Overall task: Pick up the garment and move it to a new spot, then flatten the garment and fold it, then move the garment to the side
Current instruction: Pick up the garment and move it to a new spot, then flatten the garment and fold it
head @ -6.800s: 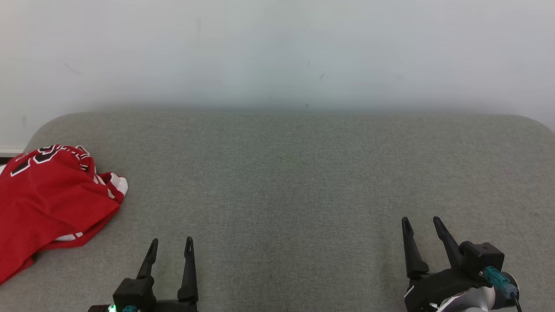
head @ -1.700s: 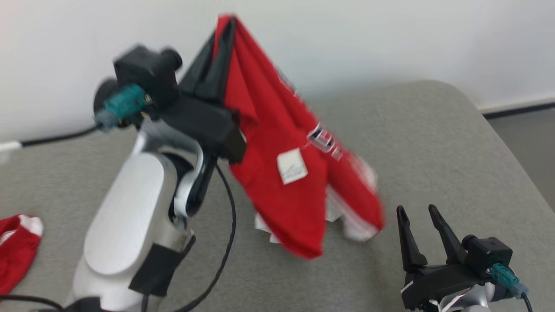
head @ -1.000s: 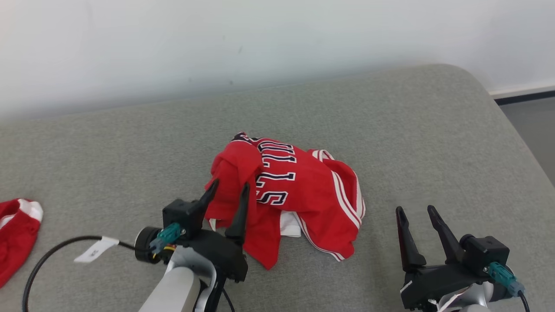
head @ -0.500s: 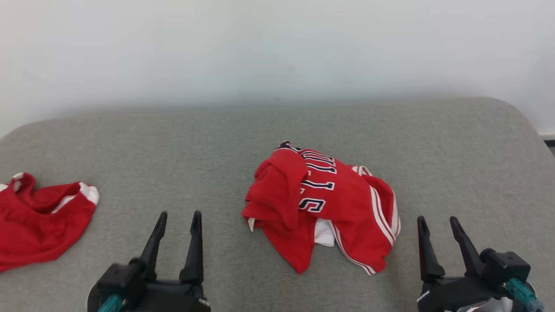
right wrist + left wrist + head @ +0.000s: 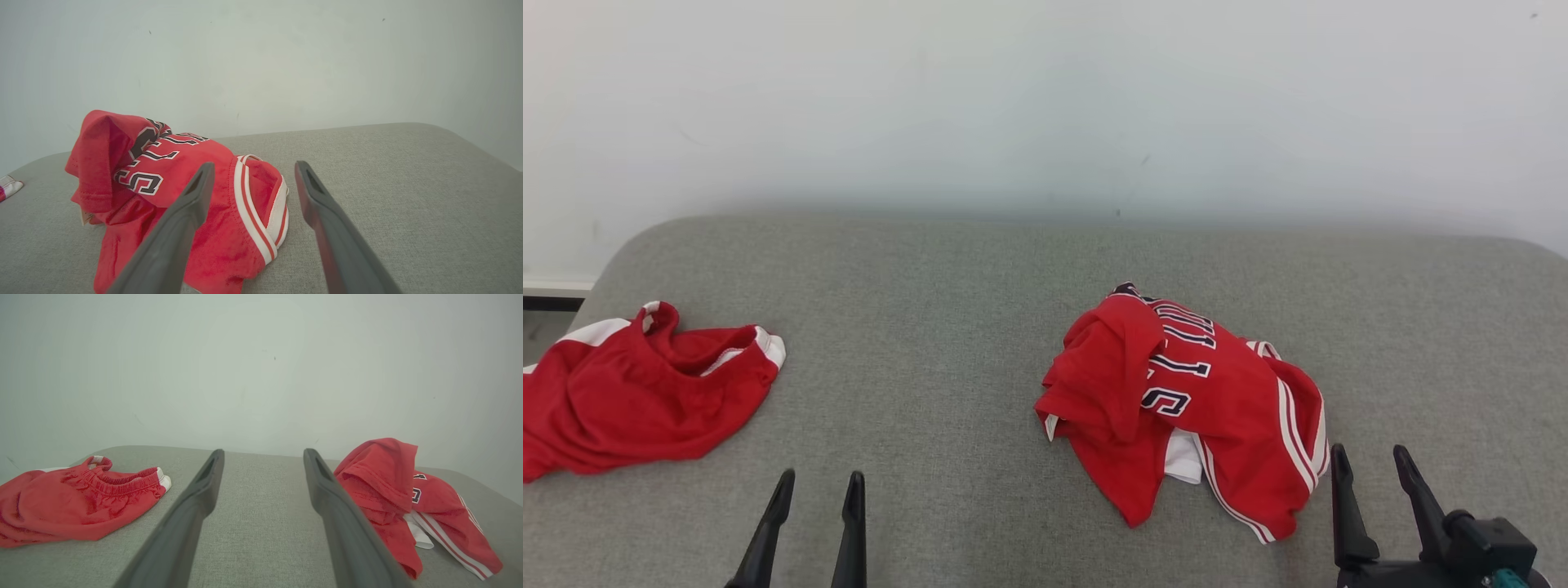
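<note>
**Red garment lies in a heap, both grippers empty**

The red garment (image 5: 1184,400) sits in a crumpled heap on the grey padded top (image 5: 947,294), a bit right of the middle. It is not flat. One part is flopped over itself, the dark letters are bent, and a white bit pokes out from under it.

The right gripper (image 5: 1370,453) is just beside the garment's striped edge, not touching it. Its two fingers are spread wide and hold nothing. The left gripper (image 5: 821,478) is well apart from the garment, low on the left. Its fingers are spread wide too, and they are empty.

Far off to the left lies another red piece of clothing (image 5: 645,392) with a stretchy band.

I think flattening comes next, and that is where it could go wrong. The heap has many layers, so a gripper could pinch two or three at once. Then the garment would lift as a lump and not open up. If only one side gets pulled, the cloth could slide along the top and bunch up more. The left arm could also go for the wrong red thing, since both look alike.
</note>
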`<state>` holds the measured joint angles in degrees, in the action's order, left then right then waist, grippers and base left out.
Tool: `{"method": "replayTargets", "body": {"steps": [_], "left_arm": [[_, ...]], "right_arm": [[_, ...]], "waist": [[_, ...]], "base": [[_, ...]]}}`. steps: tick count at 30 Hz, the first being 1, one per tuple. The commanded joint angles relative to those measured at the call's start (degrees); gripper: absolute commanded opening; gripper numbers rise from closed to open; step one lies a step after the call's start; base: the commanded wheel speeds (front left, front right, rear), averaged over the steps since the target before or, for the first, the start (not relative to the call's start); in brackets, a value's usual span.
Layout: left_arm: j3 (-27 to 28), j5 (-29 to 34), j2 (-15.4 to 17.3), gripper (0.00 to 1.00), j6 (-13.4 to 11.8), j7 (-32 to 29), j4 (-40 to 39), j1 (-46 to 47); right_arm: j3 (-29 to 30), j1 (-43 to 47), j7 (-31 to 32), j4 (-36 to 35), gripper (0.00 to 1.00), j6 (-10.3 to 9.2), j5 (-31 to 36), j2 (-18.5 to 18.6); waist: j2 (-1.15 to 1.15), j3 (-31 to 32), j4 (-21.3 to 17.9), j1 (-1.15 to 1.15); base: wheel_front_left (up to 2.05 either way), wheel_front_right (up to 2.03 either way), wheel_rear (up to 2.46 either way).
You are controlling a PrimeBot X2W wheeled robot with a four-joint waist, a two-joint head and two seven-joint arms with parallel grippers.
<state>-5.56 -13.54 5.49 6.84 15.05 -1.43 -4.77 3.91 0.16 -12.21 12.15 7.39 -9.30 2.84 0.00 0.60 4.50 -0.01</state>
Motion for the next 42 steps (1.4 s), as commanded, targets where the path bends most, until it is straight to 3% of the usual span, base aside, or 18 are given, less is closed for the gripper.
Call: {"method": "replayTargets", "body": {"steps": [1,12,27,30,36,42], "left_arm": [[0.3,-0.1,-0.1,1.00,0.2,0.2,-0.2,-1.6],[1.6,-1.4,-0.3,1.00,0.6,0.2,2.2,-3.4],[-0.6,-1.4,0.5,1.00,0.6,0.2,2.9,-1.9],[-3.1,-1.6,0.9,1.00,0.6,0.2,3.8,-0.7],[-9.6,-1.8,1.8,1.00,0.6,0.2,9.2,4.4],[-14.1,-2.1,1.2,1.00,0.6,-1.0,17.6,10.9]], "right_arm": [[0.3,1.0,-0.5,0.2,1.00,0.20,0.9,0.1],[0.9,3.0,0.1,-0.4,1.00,0.20,1.4,0.1],[0.3,2.5,1.1,-0.9,1.00,0.20,0.7,0.1],[0.4,2.3,1.5,-0.9,1.00,0.20,0.7,0.1],[-0.7,1.3,2.0,-1.2,1.00,0.20,0.3,0.1],[-1.4,0.8,2.4,-1.3,1.00,0.20,0.0,0.1]], "waist": [[0.00,0.8,0.5,0.01],[0.00,1.8,0.0,0.01],[0.00,0.9,-1.4,0.01],[0.00,0.7,-2.2,0.01],[0.00,0.1,-5.8,0.01],[0.00,-1.2,-11.7,0.01]], "base": [[0.00,0.00,0.00],[0.00,0.00,0.00],[0.00,0.00,0.00],[0.00,0.00,0.00],[0.00,0.00,0.00],[0.00,0.00,0.00]]}}
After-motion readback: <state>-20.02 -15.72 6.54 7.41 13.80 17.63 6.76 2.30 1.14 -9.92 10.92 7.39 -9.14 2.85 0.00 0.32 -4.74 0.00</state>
